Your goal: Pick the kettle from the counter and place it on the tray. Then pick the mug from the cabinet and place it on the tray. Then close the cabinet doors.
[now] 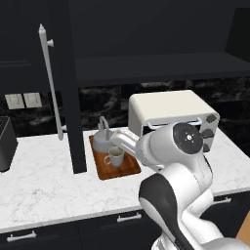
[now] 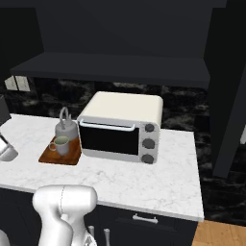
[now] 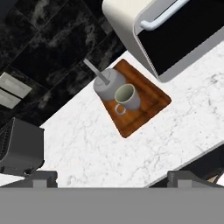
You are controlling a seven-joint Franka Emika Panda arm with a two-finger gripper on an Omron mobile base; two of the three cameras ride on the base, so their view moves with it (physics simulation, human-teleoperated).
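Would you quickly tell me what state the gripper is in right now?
Gripper: open, holding nothing, above the counter.

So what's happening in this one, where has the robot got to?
The kettle and the mug both sit on the tray, on the counter beside the toaster oven. The gripper is open and empty, looking down on the tray from above. The left cabinet door stands open, so closing the doors is what's left.
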